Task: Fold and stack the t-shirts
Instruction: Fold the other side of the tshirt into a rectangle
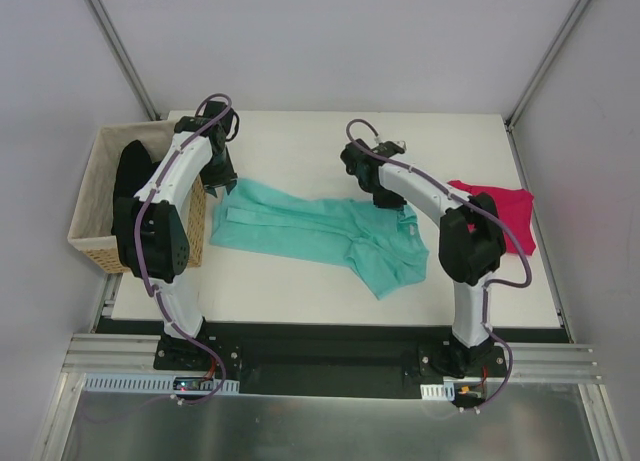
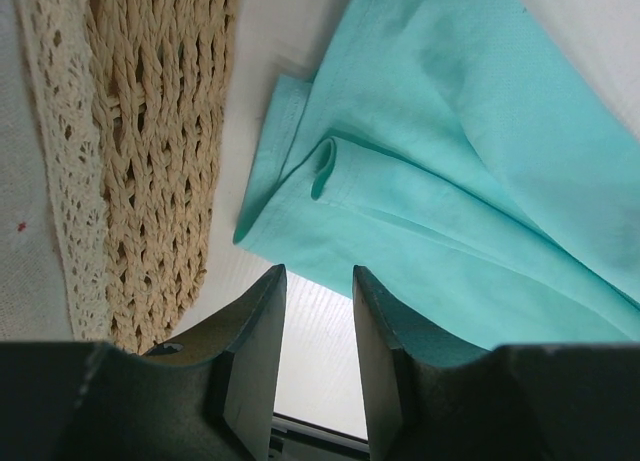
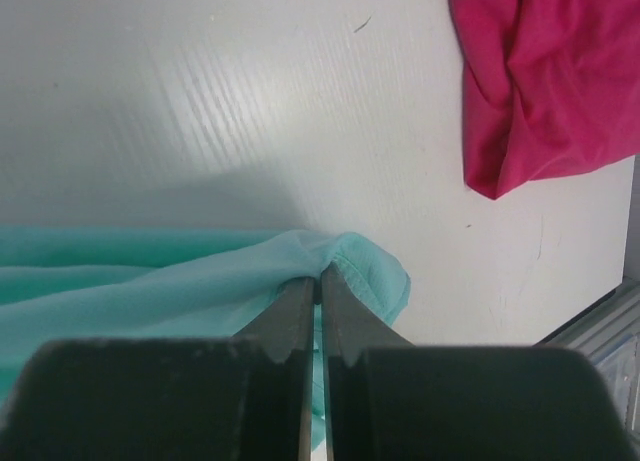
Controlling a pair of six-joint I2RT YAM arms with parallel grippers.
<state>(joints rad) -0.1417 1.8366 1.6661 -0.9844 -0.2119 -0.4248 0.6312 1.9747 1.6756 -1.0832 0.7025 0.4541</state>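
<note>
Jaws tight on t-shirt [image 3: 150, 276] (right gripper [image 3: 320, 273])

There are two t-shirts, one teal t-shirt [image 1: 320, 231] and one magenta t-shirt [image 1: 505, 216], along with one wicker basket [image 1: 92, 196], one table [image 1: 290, 151] and two robot arms, one left arm [image 1: 165, 201] and one right arm [image 1: 430, 196].

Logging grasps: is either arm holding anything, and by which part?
The right gripper holds the teal t-shirt, jaws pinched on a bunched edge nearest the pink shirt. The left gripper is open near the shirt's other end, holding nothing.
</note>
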